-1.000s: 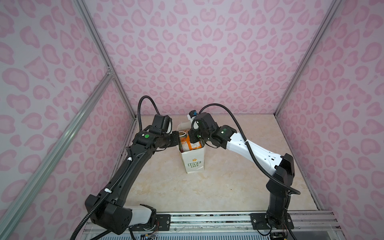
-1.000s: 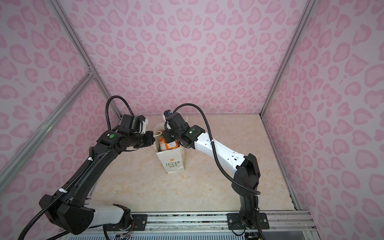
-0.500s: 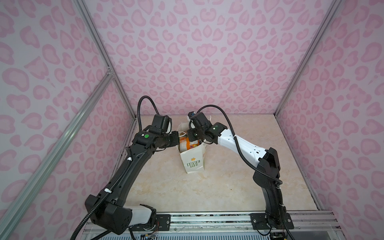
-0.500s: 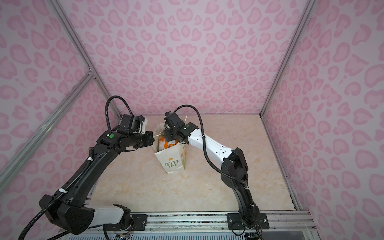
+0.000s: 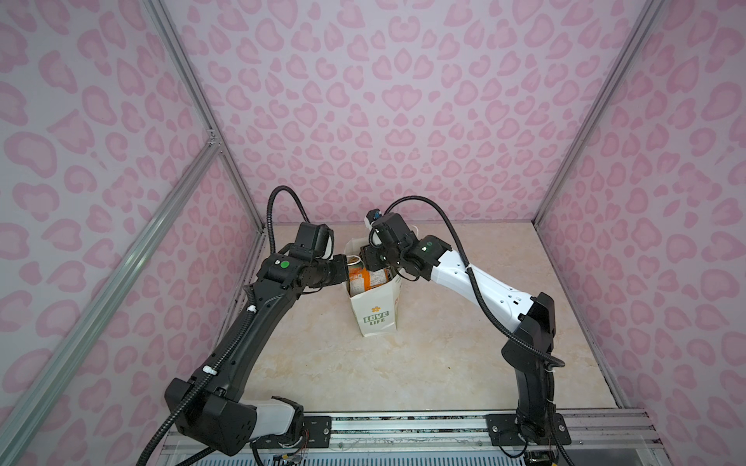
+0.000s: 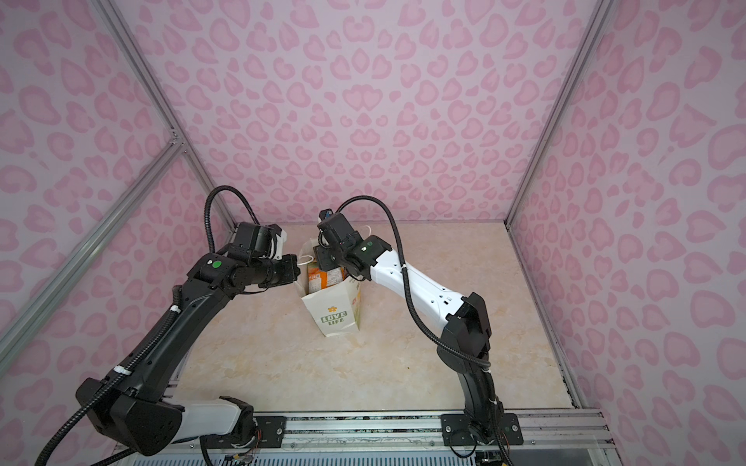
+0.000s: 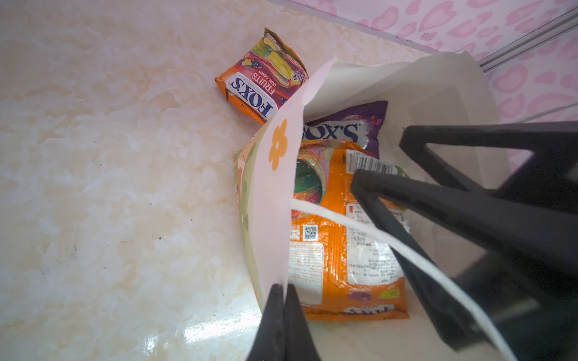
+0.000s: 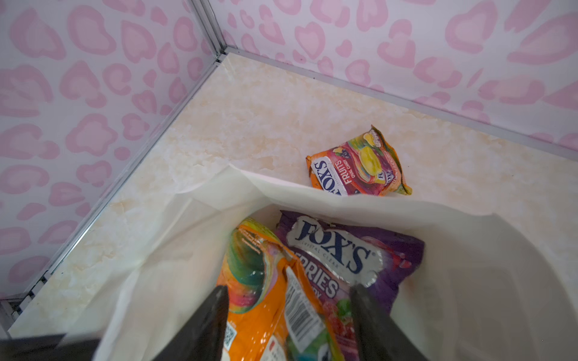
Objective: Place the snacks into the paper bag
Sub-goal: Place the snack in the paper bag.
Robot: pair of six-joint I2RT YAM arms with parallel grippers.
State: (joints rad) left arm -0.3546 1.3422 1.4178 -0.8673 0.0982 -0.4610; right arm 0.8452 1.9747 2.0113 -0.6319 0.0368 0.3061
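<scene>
The cream paper bag (image 5: 375, 318) (image 6: 333, 318) stands upright mid-table, its mouth open. My left gripper (image 7: 284, 290) is shut on the bag's side rim (image 7: 275, 187). My right gripper (image 8: 289, 292) hangs open inside the mouth, its fingers (image 7: 438, 200) either side of an orange snack packet (image 8: 266, 312) (image 7: 337, 243) without pinching it. That packet stands in the bag against a purple FOX'S packet (image 8: 344, 259) (image 7: 344, 128). Another orange FOX'S snack (image 8: 356, 168) (image 7: 262, 81) lies flat on the table behind the bag; both top views hide it.
Pink patterned walls with aluminium posts (image 5: 250, 210) close in the back and both sides of the marble table (image 5: 444, 343). The bag's white cord handle (image 7: 359, 228) hangs across its mouth. A metal rail (image 5: 403, 431) carrying both arm bases runs along the front edge.
My right gripper has opened and let go of the orange packet, which now rests in the bag. The left gripper has kept its hold on the rim.
</scene>
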